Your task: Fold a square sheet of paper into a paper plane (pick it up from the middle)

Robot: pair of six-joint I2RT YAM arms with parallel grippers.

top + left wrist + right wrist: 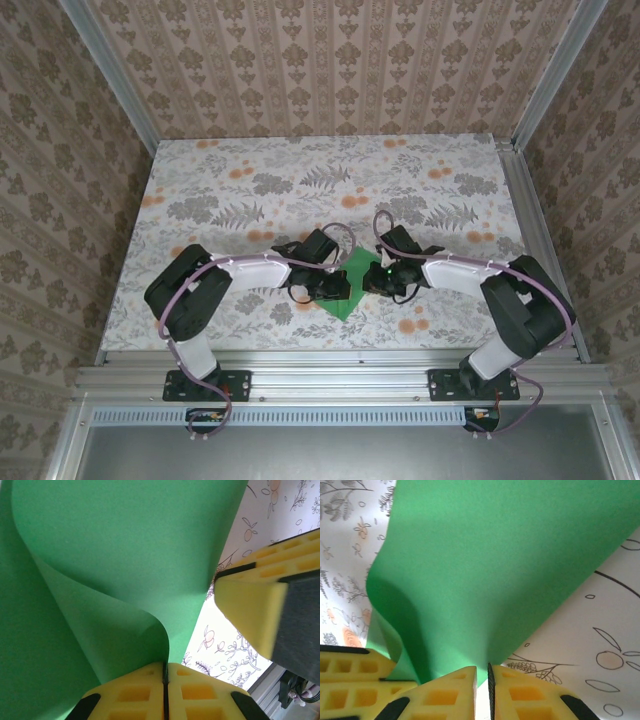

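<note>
The square sheet of paper (356, 270) is plain, unmarked bright green. The left gripper (165, 672) and right gripper (482, 672) at it have yellow pads (200, 677) trimmed in black. Beneath them the counter (300, 180) is white, printed with grey ferns and orange fruit. Beyond them the walls (330, 60) carry a beige damask pattern.

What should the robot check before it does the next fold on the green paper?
1. Left gripper pinching the square sheet of paper: ok.
2. Right gripper pinching it too: not yet, jaws still part open at its edge.
3. Paper lying flat: not ok, it curls up between them.
4. Crease pressed sharp: cannot tell.
5. Grippers not bumping: cannot tell, they are very close.
</note>
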